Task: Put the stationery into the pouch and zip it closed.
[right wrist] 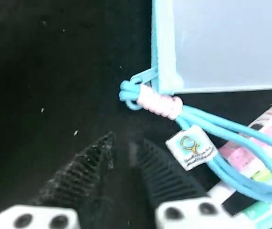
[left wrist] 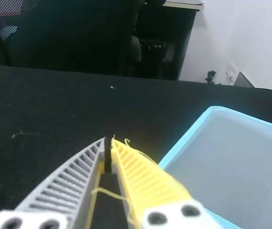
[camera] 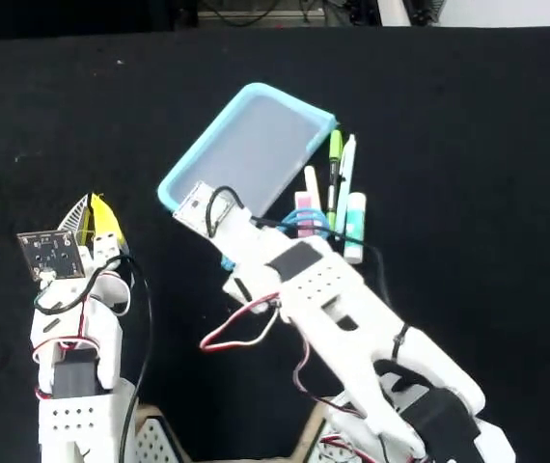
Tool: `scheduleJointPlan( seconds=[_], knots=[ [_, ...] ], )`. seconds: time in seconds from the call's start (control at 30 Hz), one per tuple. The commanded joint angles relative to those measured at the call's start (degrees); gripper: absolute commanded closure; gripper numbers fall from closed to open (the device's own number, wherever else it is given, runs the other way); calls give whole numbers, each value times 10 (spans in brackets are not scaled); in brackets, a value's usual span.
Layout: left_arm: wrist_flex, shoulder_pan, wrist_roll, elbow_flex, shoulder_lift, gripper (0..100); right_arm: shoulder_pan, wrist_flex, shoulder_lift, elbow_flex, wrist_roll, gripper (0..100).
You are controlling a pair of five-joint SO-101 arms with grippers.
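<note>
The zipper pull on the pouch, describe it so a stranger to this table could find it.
Find the translucent pouch with light-blue edging in the middle of the black table. At one corner, beside the pens, lies the zipper pull: a blue cord loop bound in pink with a small white tag, the only looped thing there.

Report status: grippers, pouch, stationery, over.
Left gripper shut, empty. Right gripper nearly shut, near zip cord. Stationery outside pouch; cord loop lies across it.

High view fixed overhead, facing down on the whole table [camera: 487,135], left wrist view low, near-level across it toward the room, right wrist view close, steeply down — all share the pouch [camera: 256,145].
</note>
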Motion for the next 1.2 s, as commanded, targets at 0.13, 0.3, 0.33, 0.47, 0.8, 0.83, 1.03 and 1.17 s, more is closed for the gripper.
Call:
scheduleJointPlan(
  seconds=[0.13,0.3,0.33,0.47,0.8,0.83,1.03,1.17],
  knots=[
    [-2,-4,-3,13,-4,970,17,-80,58,-2,93,717],
    [-2,-4,-3,13,-4,970,39,-137,115,-3,160,713],
    [-2,-4,-3,13,-4,970,45,-156,126,-2,171,713],
    [-2,-4,-3,13,-4,970,66,-205,178,-6,206,713],
    [-2,-4,-3,13,-4,970,38,-172,191,-22,210,887],
    [-2,-4,-3,13,-4,970,34,-170,190,-22,208,956],
    [-2,-4,-3,13,-4,970,32,-65,97,-22,202,983],
    [-3,-4,-3,13,-4,970,33,8,0,-21,113,988]
  ],
)
